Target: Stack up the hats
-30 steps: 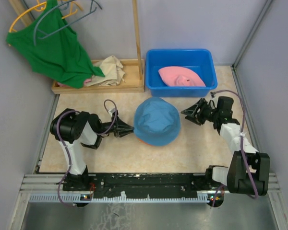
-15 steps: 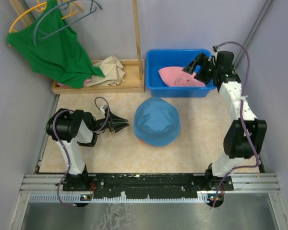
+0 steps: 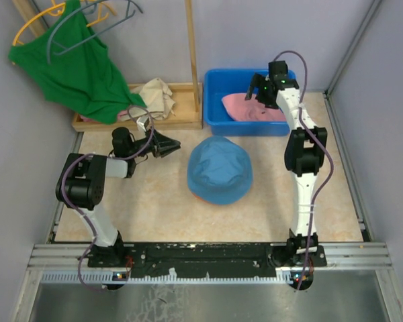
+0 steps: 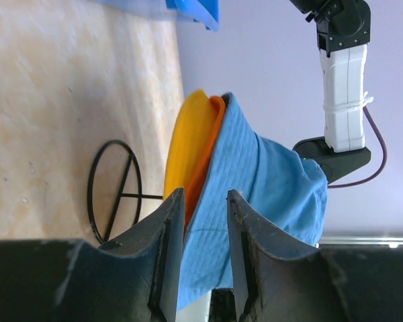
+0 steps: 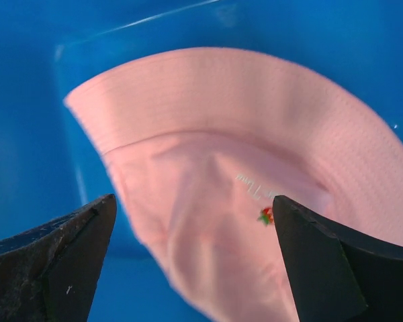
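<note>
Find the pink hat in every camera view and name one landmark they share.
Top external: pink hat lies in the blue bin, upper right of centre.
Left wrist: not in it; only a corner of the blue bin shows, at top.
Right wrist: pink hat fills the middle.
Shared landmark: the blue bin.

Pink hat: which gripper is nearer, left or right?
Right. The right gripper hangs open over the pink hat in the blue bin; the left gripper is beside the light blue hat.

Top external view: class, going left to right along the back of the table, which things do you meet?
Green fabric tank top on hangers → crumpled beige cloth → upright wooden post → blue plastic bin holding the pink fabric bucket hat.
</note>
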Available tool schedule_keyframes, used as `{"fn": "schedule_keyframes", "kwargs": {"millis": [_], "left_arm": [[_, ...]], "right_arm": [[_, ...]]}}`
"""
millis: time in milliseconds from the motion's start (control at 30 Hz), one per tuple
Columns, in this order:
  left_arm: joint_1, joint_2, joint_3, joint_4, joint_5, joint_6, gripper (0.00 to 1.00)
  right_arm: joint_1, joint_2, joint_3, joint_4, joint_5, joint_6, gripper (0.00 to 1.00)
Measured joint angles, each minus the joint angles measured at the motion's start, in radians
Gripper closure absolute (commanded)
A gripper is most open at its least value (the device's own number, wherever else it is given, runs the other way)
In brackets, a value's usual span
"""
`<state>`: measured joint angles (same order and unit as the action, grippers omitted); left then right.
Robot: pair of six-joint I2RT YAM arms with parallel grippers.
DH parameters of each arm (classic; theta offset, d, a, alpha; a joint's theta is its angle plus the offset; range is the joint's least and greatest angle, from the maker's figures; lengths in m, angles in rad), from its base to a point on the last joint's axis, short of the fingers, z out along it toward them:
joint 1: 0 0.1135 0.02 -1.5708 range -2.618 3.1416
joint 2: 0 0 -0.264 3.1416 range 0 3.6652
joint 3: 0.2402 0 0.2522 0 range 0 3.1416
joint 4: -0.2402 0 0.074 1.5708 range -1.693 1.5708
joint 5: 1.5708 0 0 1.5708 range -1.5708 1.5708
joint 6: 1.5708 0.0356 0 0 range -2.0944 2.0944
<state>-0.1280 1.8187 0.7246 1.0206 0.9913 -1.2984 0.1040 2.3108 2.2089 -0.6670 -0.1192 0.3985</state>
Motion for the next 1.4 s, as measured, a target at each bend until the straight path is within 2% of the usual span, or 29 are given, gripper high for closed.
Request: {"fn": "schedule_keyframes", "kwargs": {"millis": [200, 433, 500, 533, 600, 700, 767, 967, 1100, 1267, 1400], "left_arm": [[0.0, 0.0, 0.022, -0.126, -0.032, 0.066, 0.63], [0.001, 0.001, 0.021, -0.146, -0.051, 0.069, 0.63], [0.001, 0.001, 0.021, -0.148, -0.054, 0.069, 0.64], [0.001, 0.001, 0.021, -0.148, -0.056, 0.069, 0.64], [0.001, 0.001, 0.021, -0.15, -0.057, 0.069, 0.65], [0.002, 0.001, 0.021, -0.167, -0.058, 0.08, 0.67], [0.003, 0.001, 0.021, -0.181, -0.058, 0.089, 0.67], [0.006, 0.001, 0.042, -0.235, -0.053, 0.116, 0.67], [0.006, -0.003, 0.168, -0.38, -0.046, 0.2, 0.66], [0.006, -0.048, 0.32, -0.522, -0.046, 0.301, 0.66], [0.006, -0.063, 0.375, -0.547, -0.036, 0.317, 0.66]], "right_arm": [[0.0, 0.186, 0.211, -0.101, 0.044, -0.013, 0.01], [0.001, 0.238, 0.23, -0.13, 0.007, -0.011, 0.01], [0.001, 0.254, 0.241, -0.133, -0.007, -0.01, 0.06], [0.001, 0.261, 0.244, -0.133, -0.013, -0.01, 0.11], [0.001, 0.27, 0.247, -0.134, -0.024, -0.01, 0.34], [0.003, 0.273, 0.247, -0.139, -0.037, -0.016, 0.78], [0.005, 0.273, 0.246, -0.137, -0.043, -0.013, 1.0], [0.005, 0.269, 0.245, -0.142, -0.046, 0.004, 1.0], [-0.009, 0.224, 0.212, -0.126, -0.088, 0.057, 1.0], [-0.07, 0.073, 0.087, -0.036, -0.234, 0.212, 1.0], [-0.14, -0.053, 0.009, 0.096, -0.355, 0.378, 1.0]]}}
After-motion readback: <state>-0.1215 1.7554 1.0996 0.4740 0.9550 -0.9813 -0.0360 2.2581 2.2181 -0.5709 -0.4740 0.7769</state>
